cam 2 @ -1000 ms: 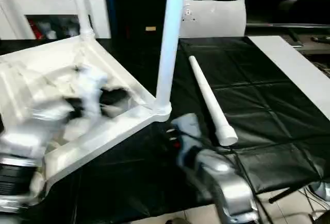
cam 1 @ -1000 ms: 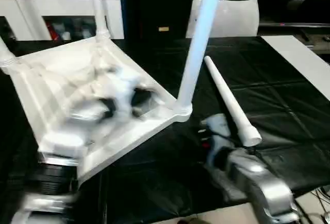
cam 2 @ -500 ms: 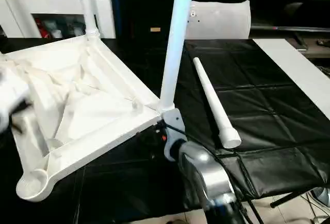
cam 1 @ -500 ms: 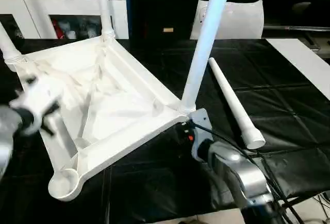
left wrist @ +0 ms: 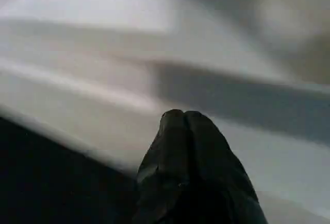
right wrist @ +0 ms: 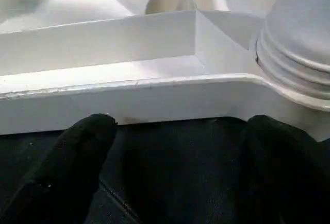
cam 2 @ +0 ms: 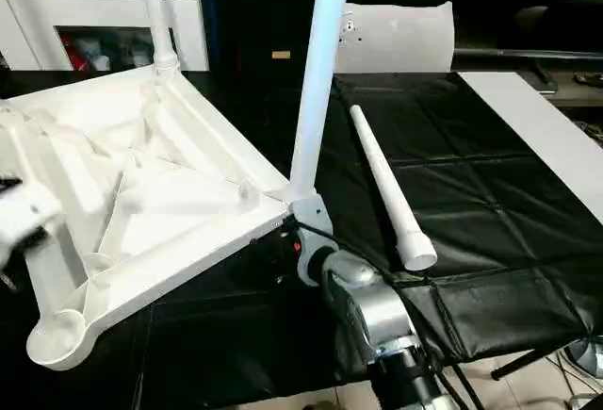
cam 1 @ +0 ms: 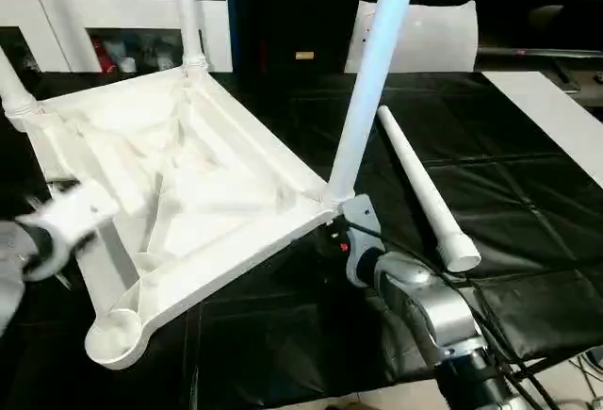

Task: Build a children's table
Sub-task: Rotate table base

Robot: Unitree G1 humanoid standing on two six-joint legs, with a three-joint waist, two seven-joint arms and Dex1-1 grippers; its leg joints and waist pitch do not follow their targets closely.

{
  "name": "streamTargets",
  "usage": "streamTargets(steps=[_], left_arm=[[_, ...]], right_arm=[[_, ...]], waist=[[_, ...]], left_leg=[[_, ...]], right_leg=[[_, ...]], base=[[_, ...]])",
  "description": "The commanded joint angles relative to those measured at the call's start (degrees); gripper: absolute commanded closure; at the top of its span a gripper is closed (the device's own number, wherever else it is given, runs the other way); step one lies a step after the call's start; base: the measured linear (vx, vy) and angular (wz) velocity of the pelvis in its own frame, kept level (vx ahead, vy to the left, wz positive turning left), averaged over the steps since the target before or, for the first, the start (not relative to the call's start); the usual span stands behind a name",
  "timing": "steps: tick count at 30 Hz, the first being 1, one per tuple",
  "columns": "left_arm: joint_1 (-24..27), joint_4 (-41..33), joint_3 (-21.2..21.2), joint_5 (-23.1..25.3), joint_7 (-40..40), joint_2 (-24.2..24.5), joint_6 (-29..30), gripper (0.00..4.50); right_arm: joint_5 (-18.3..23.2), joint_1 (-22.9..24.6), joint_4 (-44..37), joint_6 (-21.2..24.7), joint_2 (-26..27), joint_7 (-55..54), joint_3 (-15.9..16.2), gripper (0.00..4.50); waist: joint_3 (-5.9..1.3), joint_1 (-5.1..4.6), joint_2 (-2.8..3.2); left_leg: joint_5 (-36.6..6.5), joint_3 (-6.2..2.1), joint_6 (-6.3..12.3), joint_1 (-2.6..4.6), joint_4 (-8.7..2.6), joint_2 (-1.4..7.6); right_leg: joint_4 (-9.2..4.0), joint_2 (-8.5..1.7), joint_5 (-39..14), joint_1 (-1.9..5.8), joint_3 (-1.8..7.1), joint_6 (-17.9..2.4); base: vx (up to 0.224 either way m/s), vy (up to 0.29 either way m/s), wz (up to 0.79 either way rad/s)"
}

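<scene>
Looks like a robotics lab or test room, not a home. Desk [cam 1: 528,193] is covered w/ black sheeting, creased into squares, and stands on a pale floor [cam 2: 528,386]. Behind it: white cabinets [cam 1: 104,14] w/ open shelves holding mixed clutter, gear piled on top, prob. equipment but too blurred to tell. A dark panel [cam 1: 283,14] fills the back wall area. Loose black cables [cam 1: 509,353] trail off the desk's near edge.

I see the tabletop [cam 1: 188,184] and loose leg [cam 1: 419,188] as smooth white plastic, slight sheen; table cover [cam 1: 528,193] is creased glossy black sheet; my forearm [cam 1: 429,311] brushed silver metal.
</scene>
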Motion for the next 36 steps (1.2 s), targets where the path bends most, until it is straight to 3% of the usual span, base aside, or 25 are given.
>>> streamTargets(steps=[1, 10, 11, 13, 14, 15, 16, 17, 19, 20, 22, 23, 25, 27, 28, 29, 30, 32, 36], left_arm=[[0.3, -1.1, -0.9, -1.3, -1.7, -0.2, -0.1, 4.45], [4.6, -12.0, -3.9, -12.8, -17.3, 3.6, 2.4, 4.45], [5.7, -15.7, -3.9, -18.1, -21.9, 2.6, -0.6, 4.45], [5.6, -16.6, -3.8, -19.8, -22.4, 1.5, -0.3, 4.45], [4.3, -17.0, -4.3, -21.4, -22.0, -1.6, 0.5, 4.45], [3.9, -17.0, -4.5, -21.5, -21.8, -2.1, 0.5, 4.45], [3.1, -16.7, -4.9, -21.6, -21.4, -3.4, 0.4, 4.45], [1.0, -15.7, -6.3, -21.5, -20.5, -6.1, -0.5, 4.45], [-0.1, -15.1, -7.2, -21.3, -20.2, -7.2, -0.9, 4.45], [-2.9, -13.6, -9.3, -21.5, -19.5, -11.0, -1.5, 4.45], [-4.4, -12.7, -10.3, -21.5, -19.1, -12.9, -1.8, 4.45], [-6.5, -10.7, -11.6, -20.9, -18.1, -15.9, -2.8, 4.45], [-8.0, -8.9, -12.7, -19.6, -17.1, -17.7, -4.0, 4.45], [-9.3, -7.2, -13.4, -19.1, -16.2, -19.7, -4.8, 4.45], [-11.0, -4.9, -13.9, -18.8, -14.6, -22.7, -5.6, 4.45], [-11.1, -4.7, -13.9, -18.8, -14.5, -22.9, -5.7, 4.45], [-11.7, -3.9, -14.1, -18.7, -13.9, -23.9, -6.0, 4.45], [-13.7, 0.8, -14.6, -15.9, -9.3, -27.2, -9.2, 4.45], [-15.3, 6.0, -14.5, -12.0, -3.4, -29.2, -13.3, 4.45]], right_arm=[[-0.3, -0.9, 0.6, -0.7, -0.3, 0.1, -0.3, 0.0], [-0.8, -4.7, 7.6, -3.9, 0.9, 0.4, -0.5, 0.0], [-0.9, -6.3, 9.4, -4.8, 1.1, 0.5, -0.6, 0.0], [-0.9, -6.8, 9.9, -5.1, 1.3, 0.5, -0.7, 0.0], [-0.8, -7.7, 10.8, -5.4, 1.5, 0.6, -0.9, 0.0], [-0.8, -7.8, 10.9, -5.5, 1.5, 0.6, -0.9, 0.0], [-0.8, -8.0, 11.0, -5.6, 1.5, 0.7, -0.9, 0.0], [-0.8, -8.5, 11.9, -6.1, 1.6, 0.9, -0.9, 0.0], [-1.1, -8.9, 12.5, -6.5, 1.7, 1.1, -0.8, 0.0], [-1.2, -9.2, 13.1, -6.9, 1.7, 1.3, -0.8, 0.0], [-1.3, -9.4, 13.3, -7.1, 1.8, 1.4, -0.8, 0.0], [-1.5, -9.6, 13.7, -7.3, 1.9, 1.6, -0.9, 0.0], [-1.8, -9.7, 14.0, -7.5, 2.0, 1.7, -1.1, 0.0], [-2.0, -9.9, 14.4, -7.7, 2.2, 1.8, -1.4, 0.0], [-2.0, -9.9, 14.6, -7.9, 2.3, 1.8, -1.5, 0.0], [-2.0, -9.9, 14.6, -8.0, 2.3, 1.7, -1.5, 0.0], [-2.0, -9.8, 14.6, -8.0, 2.3, 1.7, -1.5, 0.0], [-2.2, -9.8, 14.6, -8.6, 2.2, 1.2, -1.7, 0.0], [-2.7, -9.8, 13.2, -8.4, 1.4, -0.3, -3.3, 0.0]], waist=[[-2.81, -0.05, 1.77], [-2.55, -0.32, 1.81], [-2.55, -0.32, 1.66], [-2.58, -0.52, 1.74], [-2.75, -0.85, 1.59], [-2.83, -0.98, 1.39], [-2.87, -1.02, 1.57], [-2.91, -1.13, 1.34], [-3.05, -1.23, 1.11], [-3.04, -1.39, 1.02], [-3.15, -1.31, 0.94], [-3.09, -1.25, 0.97], [-3.1, -1.2, 0.99], [-3.2, -1.31, 0.93], [-3.19, -1.53, 1.18], [-3.3, -1.51, 1.05], [-3.37, -1.51, 1.04], [-3.33, -1.56, 1.05], [-3.38, -1.63, 1.11]], left_leg=[[-17.7, -0.7, -2.47, 0.46, -5.02, 1.83], [-21.0, -0.87, -2.85, 0.74, -5.02, 1.9], [-20.4, -0.9, -2.88, 0.52, -5.0, 1.9], [-20.0, -0.88, -3.17, 0.43, -5.08, 1.92], [-19.0, -0.86, -3.4, 0.26, -5.0, 1.87], [-18.2, -0.84, -3.44, 0.06, -5.04, 1.89], [-17.7, -0.68, -3.56, 0.29, -4.91, 1.82], [-17.4, -0.57, -3.4, 0.31, -4.81, 1.74], [-16.5, -0.56, -3.1, -0.01, -4.7, 1.69], [-16.2, -0.51, -2.99, -0.16, -4.69, 1.71], [-15.2, -0.3, -3.05, 0.01, -4.42, 1.66], [-14.9, -0.32, -2.96, -0.16, -4.45, 1.62], [-15.2, -0.3, -2.91, 0.02, -4.31, 1.61], [-14.9, -0.46, -2.88, -0.24, -4.36, 1.68], [-15.1, -0.37, -2.76, -0.05, -4.27, 1.66], [-15.1, -0.28, -2.64, 0.14, -4.11, 1.64], [-14.6, -0.38, -2.62, -0.08, -4.14, 1.7], [-14.0, -0.3, -2.32, -0.15, -4.14, 1.65], [-14.4, -0.3, -1.78, -0.21, -3.99, 1.56]], right_leg=[[-3.68, -3.15, -16.3, 2.14, 3.52, -9.9], [-4.06, -3.23, -21.9, 1.76, 3.51, -9.1], [-3.94, -3.23, -21.1, 1.86, 3.51, -9.1], [-3.87, -3.13, -20.4, 1.97, 3.49, -9.2], [-3.42, -3.05, -18.4, 2.19, 3.5, -9.8], [-3.36, -3.06, -17.5, 2.43, 3.49, -10.0], [-3.36, -2.97, -16.5, 2.28, 3.52, -10.2], [-3.35, -2.96, -16.0, 2.32, 3.58, -10.3], [-3.36, -3.14, -16.1, 2.7, 3.59, -10.1], [-3.49, -3.16, -16.9, 2.79, 3.6, -9.7], [-3.57, -3.04, -16.9, 2.72, 3.71, -9.5], [-3.71, -2.93, -17.8, 2.87, 3.62, -9.0], [-3.98, -2.93, -19.5, 2.7, 3.58, -8.4], [-3.87, -2.95, -19.4, 2.97, 3.49, -8.2], [-3.98, -2.81, -19.1, 2.73, 3.49, -8.3], [-3.98, -2.8, -18.7, 2.65, 3.48, -8.6], [-3.79, -2.87, -17.8, 2.9, 3.47, -9.0], [-3.88, -2.66, -17.0, 2.85, 3.41, -9.1], [-4.1, -2.63, -17.7, 3.02, 3.31, -8.6]], base=[[0.0, 0.0, 0.0], [0.0, 0.0, 0.0], [0.0, 0.0, 0.0], [0.0, 0.0, 0.0], [0.0, 0.0, 0.0], [0.0, 0.0, 0.0], [0.0, 0.0, 0.0], [0.0, 0.0, 0.0], [0.0, 0.0, 0.0], [0.0, 0.0, 0.0], [0.0, 0.0, 0.0], [0.0, 0.0, 0.0], [0.0, 0.0, 0.0], [0.0, 0.0, 0.0], [0.0, 0.0, 0.0], [0.0, 0.0, 0.0], [0.0, 0.0, 0.0], [0.0, 0.0, 0.0], [0.0, 0.0, 0.0]])
